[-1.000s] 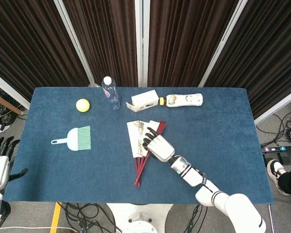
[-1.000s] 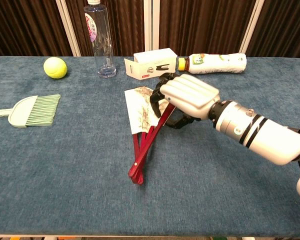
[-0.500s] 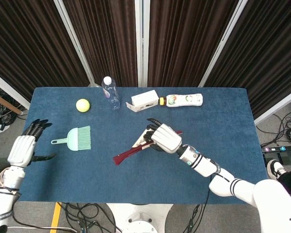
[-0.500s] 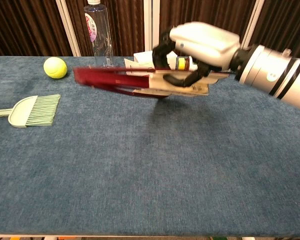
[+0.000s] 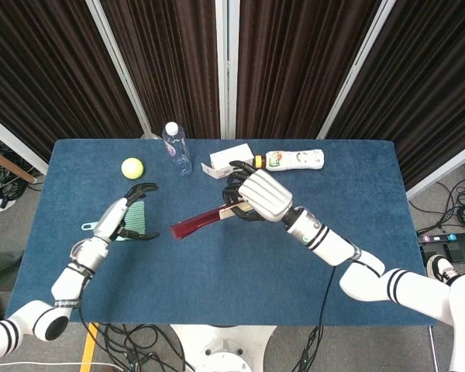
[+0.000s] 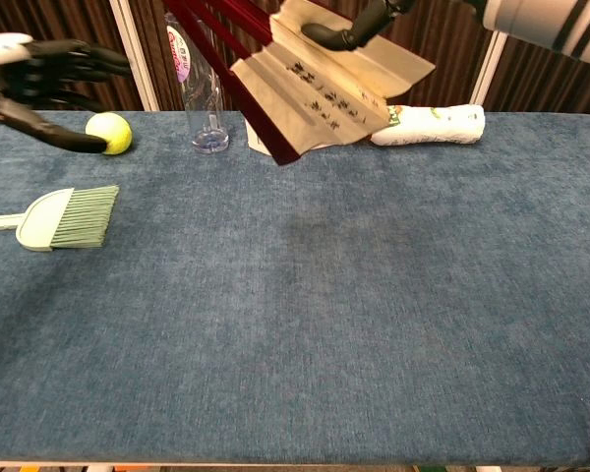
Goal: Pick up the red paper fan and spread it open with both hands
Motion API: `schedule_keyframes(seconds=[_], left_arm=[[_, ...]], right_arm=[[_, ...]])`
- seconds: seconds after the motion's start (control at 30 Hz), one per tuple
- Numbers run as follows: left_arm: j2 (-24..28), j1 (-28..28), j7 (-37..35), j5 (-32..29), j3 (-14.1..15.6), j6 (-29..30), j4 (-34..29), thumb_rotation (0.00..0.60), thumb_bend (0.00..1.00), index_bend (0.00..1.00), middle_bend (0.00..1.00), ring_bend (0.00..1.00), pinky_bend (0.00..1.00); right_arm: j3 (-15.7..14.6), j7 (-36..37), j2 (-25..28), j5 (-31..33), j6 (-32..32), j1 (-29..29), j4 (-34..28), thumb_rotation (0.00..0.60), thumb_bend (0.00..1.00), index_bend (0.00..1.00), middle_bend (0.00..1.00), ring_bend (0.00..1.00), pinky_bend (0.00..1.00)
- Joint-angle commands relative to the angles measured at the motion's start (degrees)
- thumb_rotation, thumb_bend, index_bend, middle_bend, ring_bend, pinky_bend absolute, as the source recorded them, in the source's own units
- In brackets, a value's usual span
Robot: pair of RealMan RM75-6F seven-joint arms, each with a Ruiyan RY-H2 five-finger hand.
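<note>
Dark curtains hang behind the blue table (image 5: pixel 356 232). Above it the right hand (image 5: pixel 256 198) grips the red paper fan (image 6: pixel 315 88) at its paper end, so the red ribs point toward the left hand (image 5: pixel 124 221). That hand hovers apart with fingers spread and empty, probably ready to take the ribs.

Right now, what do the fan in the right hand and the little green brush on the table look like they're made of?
Fan: cream paper leaf, matte and creased, with inked writing; its dark red ribs look like lacquered wood or plastic, hard to tell. Brush: pale green, probably moulded plastic, smooth handle and fine straight bristles. The right hand holds the fan.
</note>
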Motion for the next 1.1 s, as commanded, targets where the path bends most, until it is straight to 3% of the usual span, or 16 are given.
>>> schedule_keyframes(seconds=[0.03,0.57,0.9,1.1], left_arm=[[-2.51,-1.70,1.25,-1.41,-0.74,-0.58,1.07,0.600,0.00,0.17,0.11,0.00,0.17],[-9.30,-5.54,3.12,-12.22,-5.48,-4.09,0.99,0.600,0.00,0.32,0.29,0.15,0.28],[-11.91,-6.06,2.47,-16.29,-7.47,-4.50,1.20,0.600,0.00,0.35,0.34,0.19,0.32],[-16.04,-5.95,3.30,-21.13,-10.60,-1.36,3.04,0.600,0.10,0.56,0.55,0.40,0.49]], right_arm=[[1.45,-2.25,-0.56,1.91,-1.59,1.17,-0.91,0.600,0.67,0.82,0.60,0.32,0.12],[5.08,-13.12,-8.52,7.25,-2.90,4.81,1.50,0.600,0.67,0.81,0.60,0.32,0.07],[7.09,-17.97,-12.73,11.12,-1.68,5.21,2.83,0.600,0.67,0.81,0.60,0.32,0.05],[6.88,-18.78,-13.81,12.30,-2.13,5.09,3.52,0.600,0.67,0.81,0.60,0.32,0.04]])
